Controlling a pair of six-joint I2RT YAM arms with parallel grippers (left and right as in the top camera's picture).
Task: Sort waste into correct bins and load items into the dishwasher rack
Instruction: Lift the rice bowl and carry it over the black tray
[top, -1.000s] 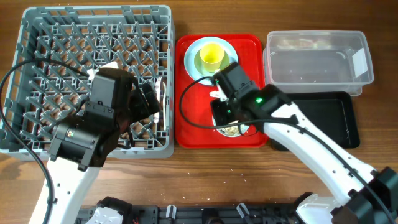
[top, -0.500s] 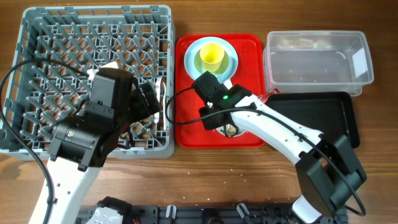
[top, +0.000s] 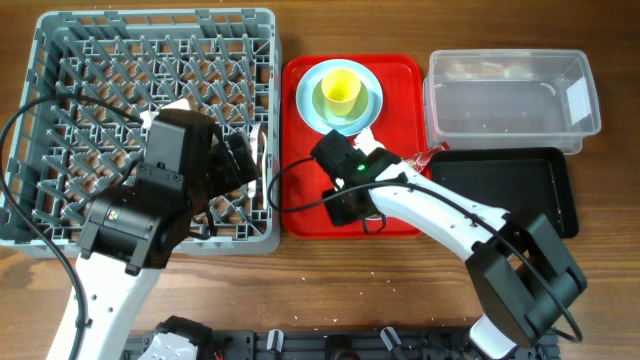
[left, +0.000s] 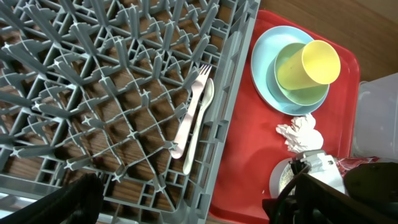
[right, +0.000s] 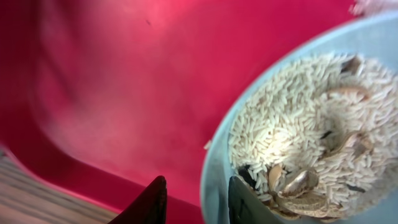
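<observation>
Right gripper (right: 196, 193) shifted across the flat red plastic serving tray (right: 93, 93) and narrowed: part-open, astride the rim of the pale blue round bowl (right: 210, 180) of beige rice-like crumbs (right: 292, 124), nothing clamped yet. Closing next, then emptying.

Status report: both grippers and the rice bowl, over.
Left gripper open, above rack. Right gripper open, jaws astride rice bowl rim, not clamped. Napkin beside bowl, clear of jaws.
</observation>
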